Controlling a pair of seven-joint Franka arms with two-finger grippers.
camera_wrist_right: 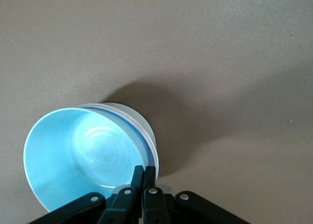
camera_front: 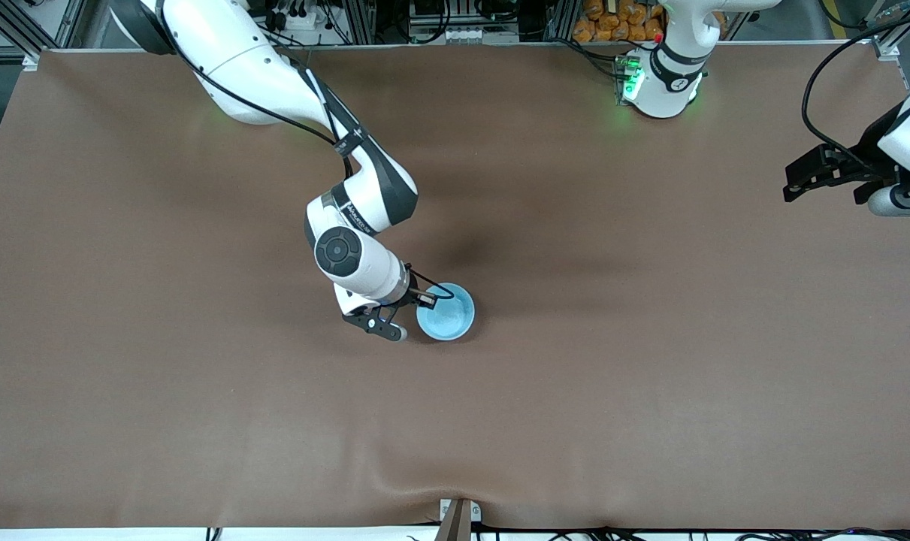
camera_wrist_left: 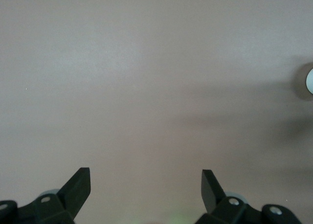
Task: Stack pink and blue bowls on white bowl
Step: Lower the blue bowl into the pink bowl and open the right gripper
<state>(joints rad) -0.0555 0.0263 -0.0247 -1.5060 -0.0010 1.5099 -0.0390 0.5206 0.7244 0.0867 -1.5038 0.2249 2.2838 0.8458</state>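
The light blue bowl sits near the middle of the table, nested at a slight tilt in a stack. Below it shows the pale outer wall of the white bowl. Only a thin edge shows between their rims, so the pink bowl is hidden. My right gripper is shut on the blue bowl's rim, with one finger inside and one outside. My left gripper waits open with nothing between its fingers, above the bare table at the left arm's end.
A brown mat covers the whole table. The right arm's forearm and wrist hang over the table beside the stack, toward the right arm's end. A pale round edge shows at the border of the left wrist view.
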